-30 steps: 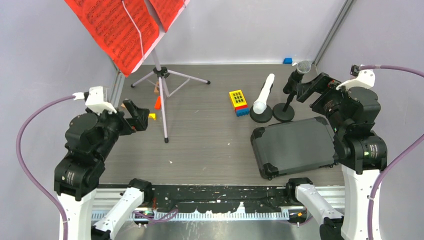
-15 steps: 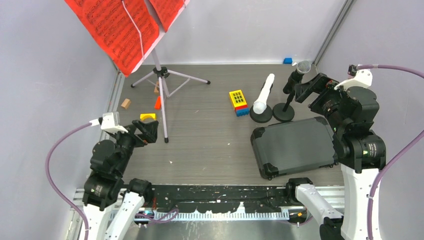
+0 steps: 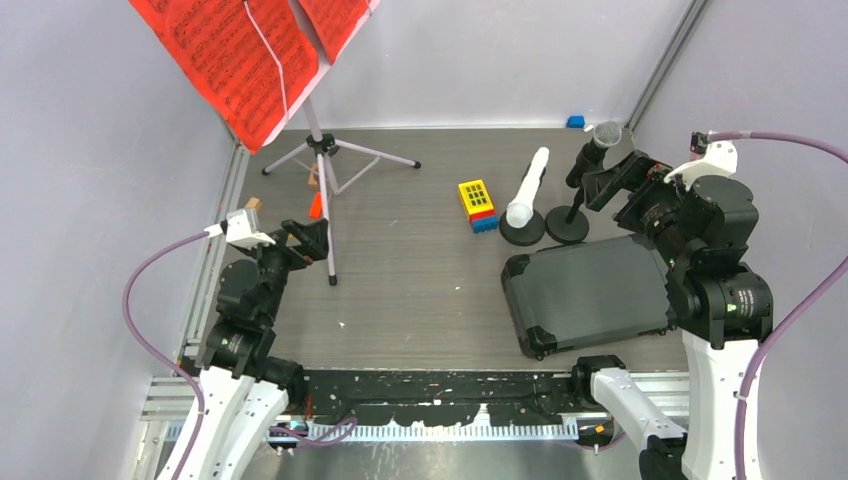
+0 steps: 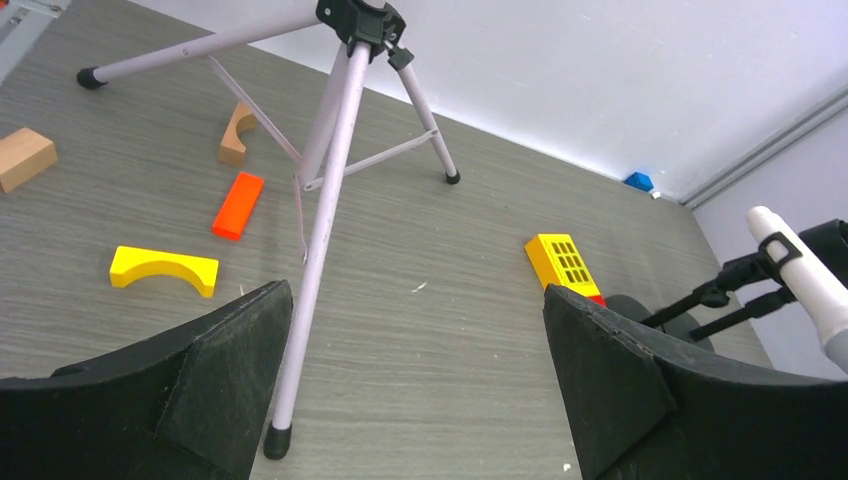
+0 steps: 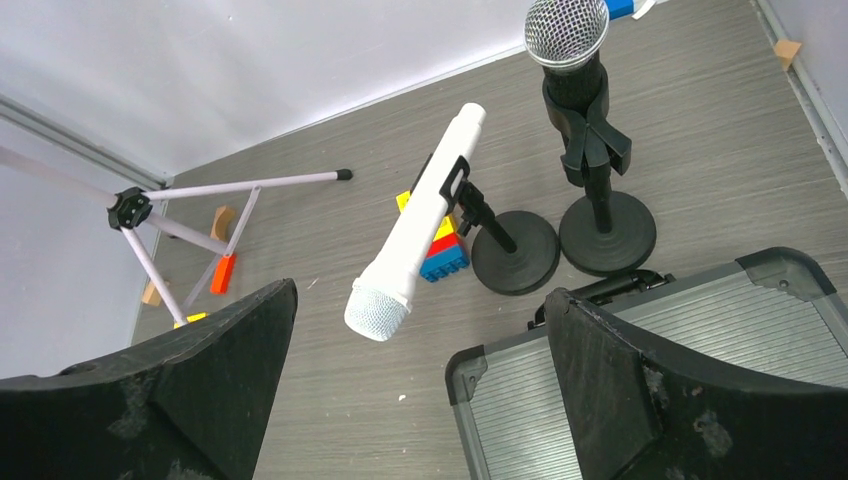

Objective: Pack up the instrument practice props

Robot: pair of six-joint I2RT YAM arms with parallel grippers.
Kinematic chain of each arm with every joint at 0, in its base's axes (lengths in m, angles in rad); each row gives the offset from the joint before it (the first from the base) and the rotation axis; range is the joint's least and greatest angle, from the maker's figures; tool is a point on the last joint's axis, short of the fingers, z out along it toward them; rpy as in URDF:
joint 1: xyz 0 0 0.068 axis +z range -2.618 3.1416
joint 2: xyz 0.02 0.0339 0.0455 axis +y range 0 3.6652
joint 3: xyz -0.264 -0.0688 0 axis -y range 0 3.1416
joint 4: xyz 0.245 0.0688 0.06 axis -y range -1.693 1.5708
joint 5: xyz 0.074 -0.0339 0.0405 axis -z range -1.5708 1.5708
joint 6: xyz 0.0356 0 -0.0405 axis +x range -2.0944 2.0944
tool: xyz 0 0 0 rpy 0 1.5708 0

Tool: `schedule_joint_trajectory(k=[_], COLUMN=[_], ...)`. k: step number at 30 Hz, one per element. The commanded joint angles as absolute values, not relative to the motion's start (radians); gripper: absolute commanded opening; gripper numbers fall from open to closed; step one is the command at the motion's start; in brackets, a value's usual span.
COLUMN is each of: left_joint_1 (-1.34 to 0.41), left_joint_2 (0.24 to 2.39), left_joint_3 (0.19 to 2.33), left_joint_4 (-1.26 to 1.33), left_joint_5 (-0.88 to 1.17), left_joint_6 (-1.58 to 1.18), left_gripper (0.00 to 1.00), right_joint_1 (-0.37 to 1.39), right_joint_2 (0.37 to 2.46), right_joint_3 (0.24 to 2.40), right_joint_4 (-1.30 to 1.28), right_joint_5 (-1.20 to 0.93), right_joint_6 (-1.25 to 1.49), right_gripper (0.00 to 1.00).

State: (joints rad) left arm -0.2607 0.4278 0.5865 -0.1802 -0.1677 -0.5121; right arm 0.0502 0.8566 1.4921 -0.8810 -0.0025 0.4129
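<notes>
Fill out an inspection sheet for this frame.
Surface: grey wood-grain table, a few pale specks.
Job's things: red sheet-music pages on the stand, far left; tripod legs spread; white microphone tilted and black microphone upright in round-based holders; none packed.
Clutter: dark hard case closed, near right; yellow brick stack mid-table; orange block, yellow arch, wooden block by the tripod; blue piece at far wall.
Grippers: left gripper open, empty, near the tripod's front leg; right gripper open, empty, beside the black microphone.
Cables: purple cables from both wrists, clear of the props.
Surroundings: plain grey walls; nothing else seen.
</notes>
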Motion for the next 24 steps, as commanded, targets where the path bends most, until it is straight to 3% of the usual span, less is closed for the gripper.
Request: schedule_joint_trajectory(k=[1,24], left_joint_1=[-0.260,-0.018], left_joint_2=[0.488,0.902], left_joint_3=[0.556,0.541], left_joint_4=[0.058,0.565], left_joint_5=[-0.202,0.045], left_joint_6=[-0.456,-0.529], left_gripper=[1.00,1.00], right_joint_1=[0.047,0.047], right_joint_2=[0.837,0.810], right_joint_3=[1.494,1.476], right_joint_4=[-0.885,-0.894], right_joint_5=[-0.037,-0.109], right_joint_6=[0.413,0.420], right_gripper=[1.00,1.00])
